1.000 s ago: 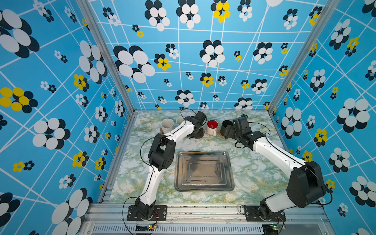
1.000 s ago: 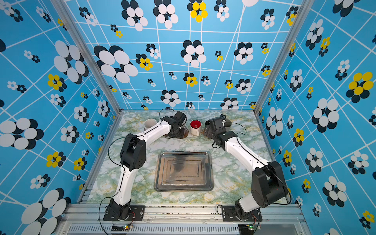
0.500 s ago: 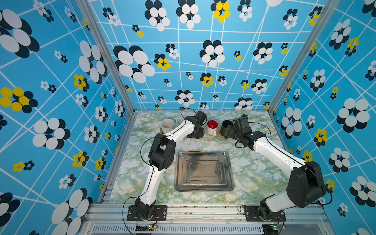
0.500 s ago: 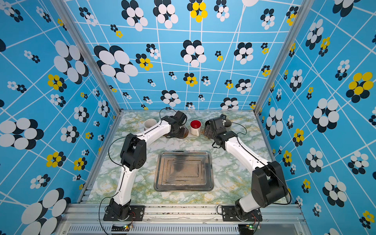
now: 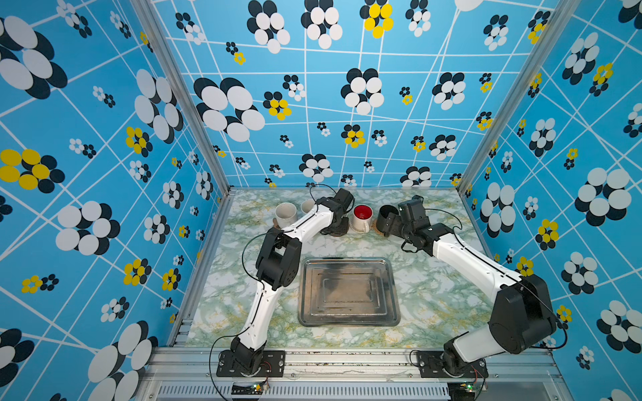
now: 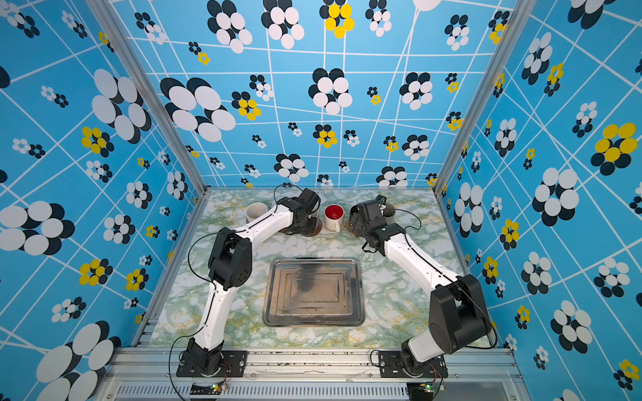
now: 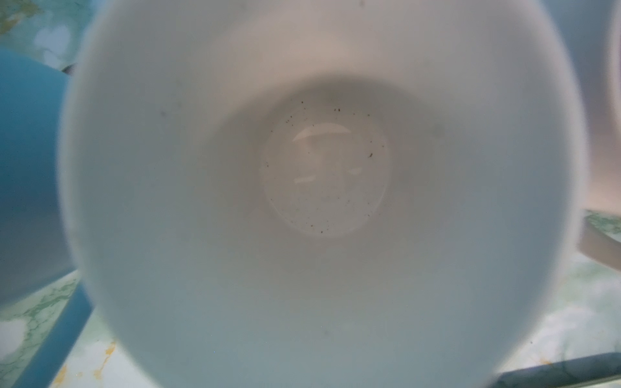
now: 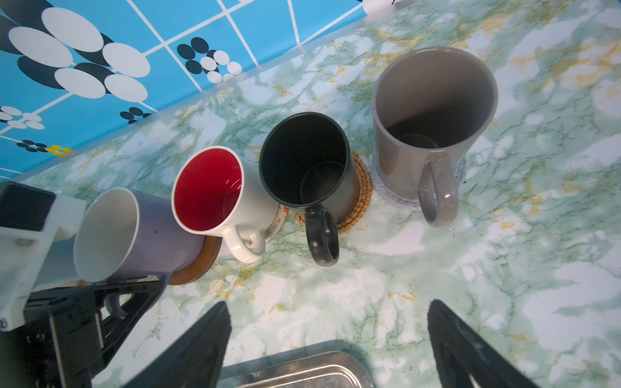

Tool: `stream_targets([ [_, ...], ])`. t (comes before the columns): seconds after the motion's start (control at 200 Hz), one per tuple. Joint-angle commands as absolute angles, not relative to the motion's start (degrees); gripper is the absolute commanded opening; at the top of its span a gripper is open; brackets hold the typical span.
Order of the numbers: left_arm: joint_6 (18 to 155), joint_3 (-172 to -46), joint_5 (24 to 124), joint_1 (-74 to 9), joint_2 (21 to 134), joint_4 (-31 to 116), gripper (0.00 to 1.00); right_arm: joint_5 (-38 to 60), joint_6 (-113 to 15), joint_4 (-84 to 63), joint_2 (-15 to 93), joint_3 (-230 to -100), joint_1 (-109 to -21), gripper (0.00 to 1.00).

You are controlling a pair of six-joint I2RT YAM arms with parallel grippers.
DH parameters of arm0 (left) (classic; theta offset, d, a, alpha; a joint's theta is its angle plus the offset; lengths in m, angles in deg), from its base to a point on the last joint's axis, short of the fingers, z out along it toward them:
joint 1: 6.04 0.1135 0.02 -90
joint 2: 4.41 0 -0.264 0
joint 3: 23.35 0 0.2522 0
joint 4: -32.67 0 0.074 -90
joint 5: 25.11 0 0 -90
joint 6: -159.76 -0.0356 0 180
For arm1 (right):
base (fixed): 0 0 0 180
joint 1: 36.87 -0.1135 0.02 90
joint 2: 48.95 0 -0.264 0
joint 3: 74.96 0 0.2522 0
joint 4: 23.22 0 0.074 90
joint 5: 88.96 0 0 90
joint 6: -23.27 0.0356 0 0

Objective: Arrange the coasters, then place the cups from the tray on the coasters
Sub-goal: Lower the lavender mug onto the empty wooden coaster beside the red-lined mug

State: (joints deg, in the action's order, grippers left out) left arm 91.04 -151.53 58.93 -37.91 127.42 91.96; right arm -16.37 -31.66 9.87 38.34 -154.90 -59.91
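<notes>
The tray (image 5: pixel 348 317) lies bare in both top views. The cups stand in a back row. My left gripper (image 5: pixel 337 224) is shut on the lilac mug's (image 8: pixel 158 235) handle, and the mug rests on a brown disc coaster (image 8: pixel 198 265). The left wrist view looks into its white inside (image 7: pixel 322 174), with the light blue mug (image 7: pixel 27 168) beside it. Further along stand the red-inside mug (image 8: pixel 215 191) on white crochet (image 8: pixel 277 221), the black mug (image 8: pixel 302 158) on rattan (image 8: pixel 361 191), and the grey-beige mug (image 8: pixel 433 111) on a pale grey round (image 8: pixel 389 188). My right gripper (image 8: pixel 329 336) hangs open and apart from them.
A white speckled mug (image 5: pixel 286 212) stands at the row's left end near the left wall. A corner of the tray (image 8: pixel 302 369) shows under the right fingers. The two arms reach in from the front rail on either side of the tray.
</notes>
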Motion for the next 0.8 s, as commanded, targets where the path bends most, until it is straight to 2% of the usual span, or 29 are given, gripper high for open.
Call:
stream_targets([
  [0.0,89.95,-153.83,58.48,-37.41,127.95,91.93,0.00,-16.10,-32.36,11.28,38.94,-156.16,-59.41,0.94],
  [0.605,89.89,-156.33,58.56,-37.50,129.82,94.41,0.00,-16.04,-32.27,11.29,38.77,-155.98,-59.34,0.93],
  [0.795,89.96,-156.46,58.50,-37.50,129.82,94.67,0.08,-16.01,-32.27,11.37,38.77,-155.98,-59.27,0.93],
])
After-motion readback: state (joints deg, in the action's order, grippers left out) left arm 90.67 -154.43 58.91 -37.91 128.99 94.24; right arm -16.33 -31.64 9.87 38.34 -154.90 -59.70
